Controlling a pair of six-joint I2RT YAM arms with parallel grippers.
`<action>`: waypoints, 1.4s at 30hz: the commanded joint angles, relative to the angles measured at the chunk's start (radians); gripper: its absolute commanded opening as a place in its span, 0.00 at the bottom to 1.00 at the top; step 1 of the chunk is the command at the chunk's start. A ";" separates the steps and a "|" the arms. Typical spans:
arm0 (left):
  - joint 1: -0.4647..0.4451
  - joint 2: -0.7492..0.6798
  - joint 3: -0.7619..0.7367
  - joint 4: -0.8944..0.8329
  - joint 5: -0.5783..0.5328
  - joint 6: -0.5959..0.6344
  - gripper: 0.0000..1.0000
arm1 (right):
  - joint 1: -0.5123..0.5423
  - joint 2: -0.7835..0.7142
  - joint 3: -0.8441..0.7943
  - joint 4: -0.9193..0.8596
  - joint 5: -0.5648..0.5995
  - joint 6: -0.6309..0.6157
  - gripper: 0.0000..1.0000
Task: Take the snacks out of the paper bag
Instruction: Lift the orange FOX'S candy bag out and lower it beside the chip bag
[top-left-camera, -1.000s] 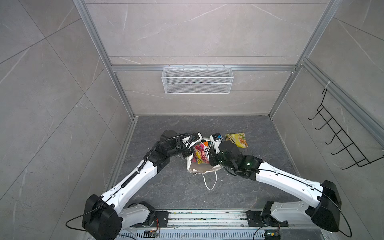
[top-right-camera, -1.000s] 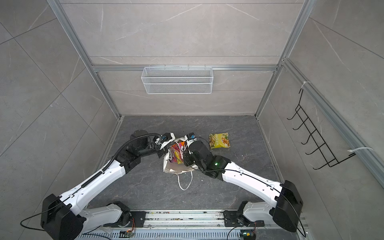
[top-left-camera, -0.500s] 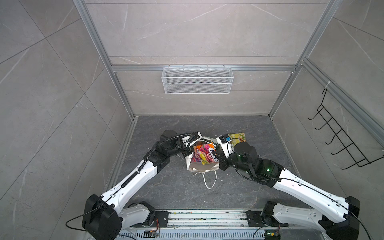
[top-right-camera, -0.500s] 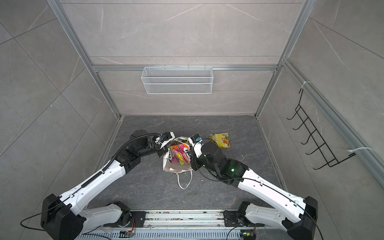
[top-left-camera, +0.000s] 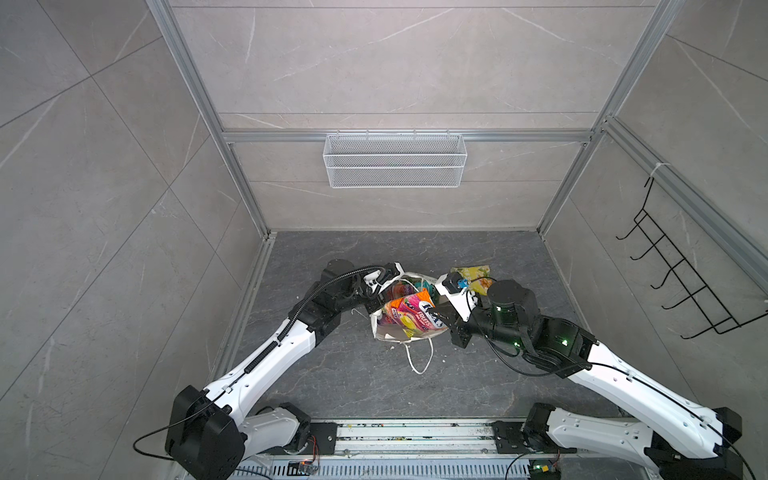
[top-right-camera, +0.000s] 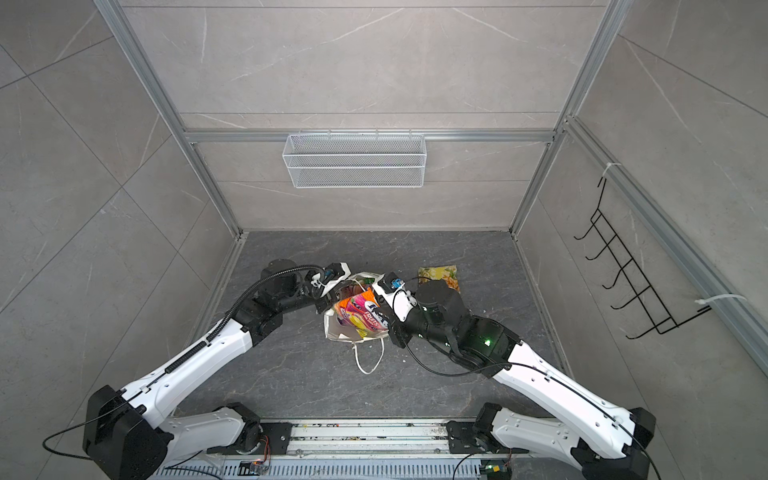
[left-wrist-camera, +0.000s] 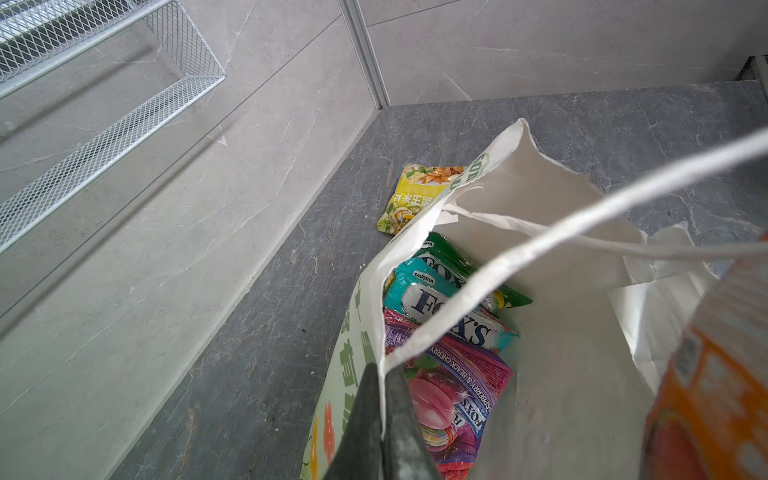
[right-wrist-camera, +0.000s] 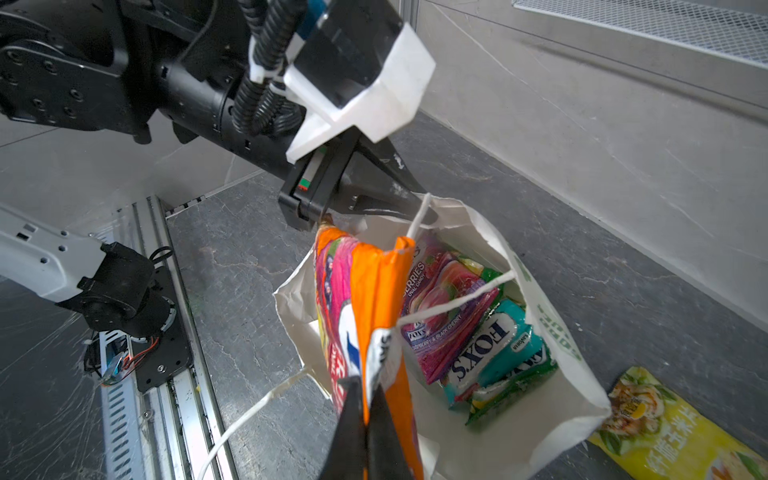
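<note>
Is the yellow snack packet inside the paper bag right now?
No, the yellow snack packet lies flat beside the paper bag, outside it.

this looks like a robot test cell in a lab: a small booth of grey marble-look wall panels (top-left-camera: 395, 62) set in bare aluminium framing (top-left-camera: 199, 104), with a dark stone-look floor (top-left-camera: 353, 386) in the lower middle of both top views. a left arm (top-left-camera: 274, 353) and a right arm (top-left-camera: 623, 386), white and black, stand on a metal rail (top-left-camera: 415, 434) along the bottom edge, with loose cables (top-left-camera: 145, 444) beside it. a white wire-mesh basket (top-left-camera: 395, 166) hangs at upper centre and a black wire hook rack (top-left-camera: 681, 274) at the right.
</note>
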 joint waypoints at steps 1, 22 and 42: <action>-0.009 -0.005 0.029 0.076 0.004 -0.016 0.00 | 0.005 -0.044 0.045 0.037 -0.034 -0.035 0.00; -0.008 -0.047 -0.028 0.121 0.035 0.013 0.00 | -0.007 -0.239 0.255 -0.201 0.576 0.075 0.00; -0.011 -0.129 -0.081 0.142 0.112 0.028 0.00 | -0.842 0.305 0.395 -0.333 -0.156 0.192 0.00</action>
